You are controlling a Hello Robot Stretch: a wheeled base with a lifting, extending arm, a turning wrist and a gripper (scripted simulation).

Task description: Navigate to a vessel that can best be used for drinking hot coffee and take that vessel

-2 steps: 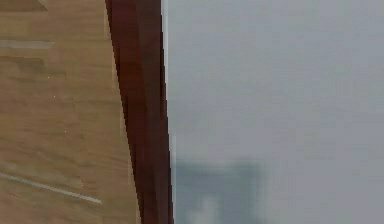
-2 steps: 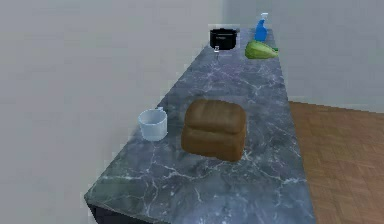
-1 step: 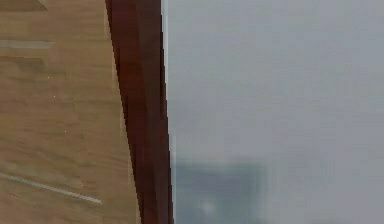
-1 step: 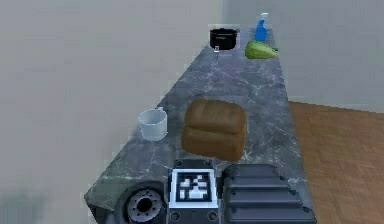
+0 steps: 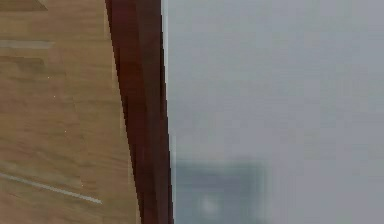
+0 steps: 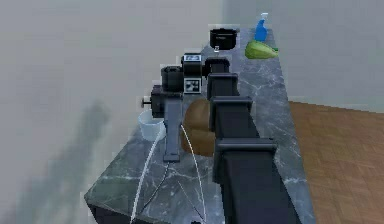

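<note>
The claw (image 6: 158,108) is positioned at the counter (image 6: 120,175), near the edge on the arm side view's left. Finger spacing cannot be told, nor whether anything is held. A pale cup-shaped vessel (image 6: 152,128) stands on the counter at the claw, close to that edge; its contents cannot be made out. Beside it, toward the counter's middle, sits a brown rounded item (image 6: 203,122). At the far end stand a dark pot (image 6: 222,38), a green item (image 6: 260,49) and a blue spray bottle (image 6: 263,24).

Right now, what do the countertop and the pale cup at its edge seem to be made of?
Countertop: probably smooth stone, perhaps marble, going by the mottled grey with pale veins.
Cup: whitish and faintly see-through, so glass or glazed ceramic. It is too small to settle which.
</note>
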